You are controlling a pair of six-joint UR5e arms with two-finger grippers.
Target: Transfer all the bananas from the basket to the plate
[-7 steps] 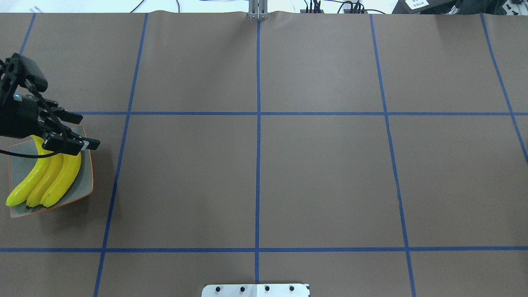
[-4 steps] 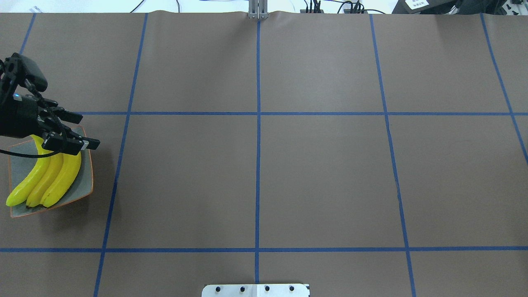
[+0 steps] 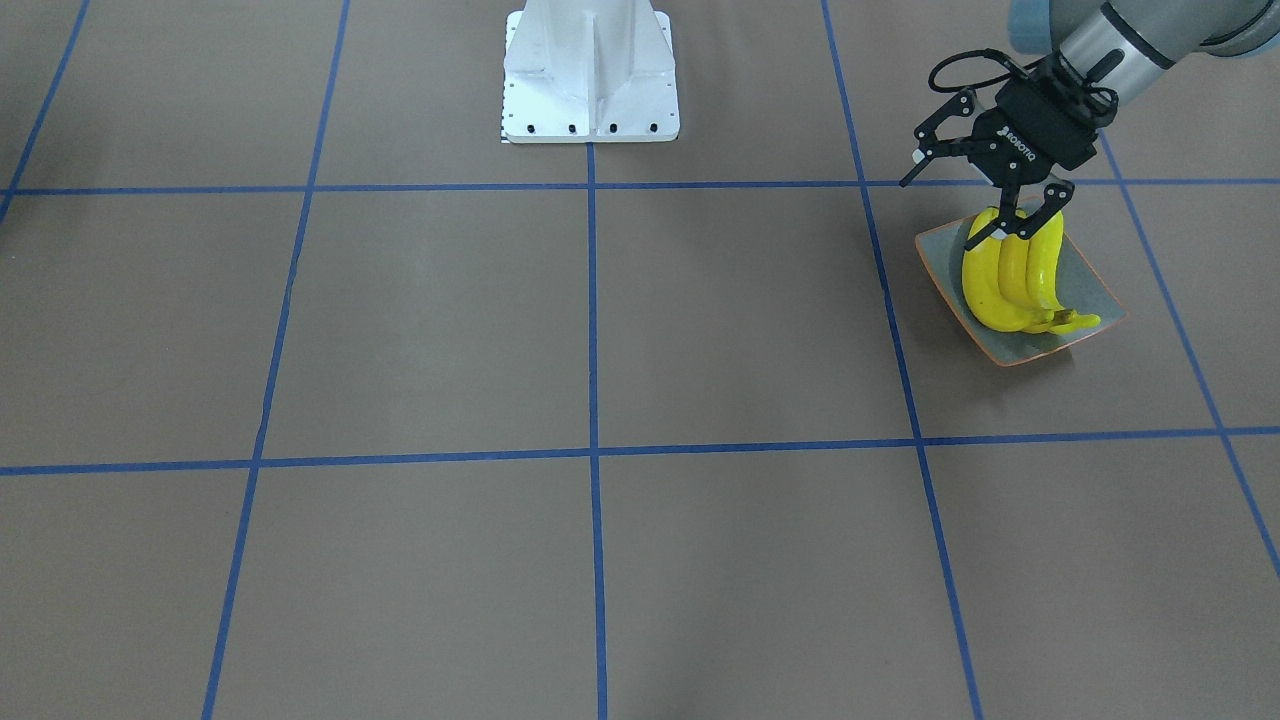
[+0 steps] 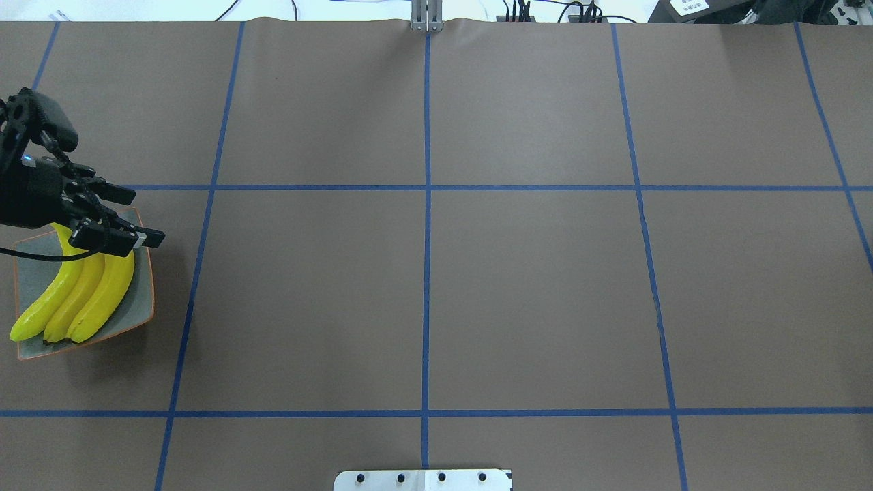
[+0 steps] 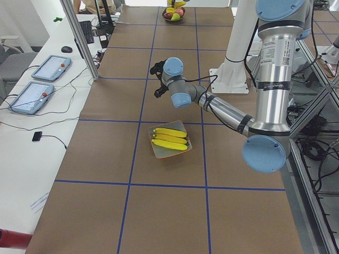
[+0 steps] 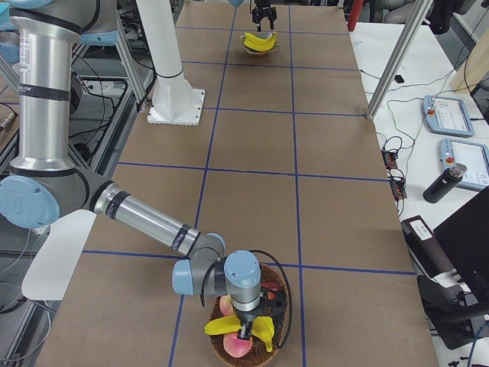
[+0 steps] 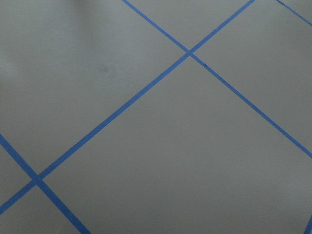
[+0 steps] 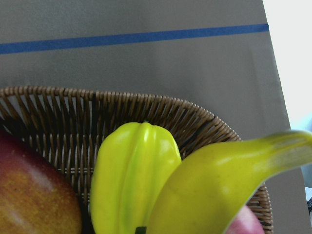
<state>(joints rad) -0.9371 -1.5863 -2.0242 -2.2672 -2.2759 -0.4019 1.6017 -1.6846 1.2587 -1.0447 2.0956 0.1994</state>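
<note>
Three yellow bananas (image 4: pixel 82 293) lie side by side on the grey-green plate (image 4: pixel 144 300) at the table's left end; they also show in the front view (image 3: pixel 1010 280). My left gripper (image 4: pixel 146 217) is open and empty, high above the table, beside the plate. The fourth banana (image 8: pixel 219 185) lies in the wicker basket (image 8: pixel 122 105) at the table's right end. My right gripper (image 6: pixel 244 330) is down in the basket (image 6: pixel 281 306) over that banana (image 6: pixel 220 326). It has just closed on something, most likely the banana.
The basket also holds a yellow-green star fruit (image 8: pixel 134 175), a red-orange fruit (image 8: pixel 29 195) and pink-red fruit (image 6: pixel 238 345). The robot's white base (image 3: pixel 590 70) stands at the near edge. Aluminium poles (image 6: pixel 393 61) and tablets (image 5: pixel 50 67) line the operators' side.
</note>
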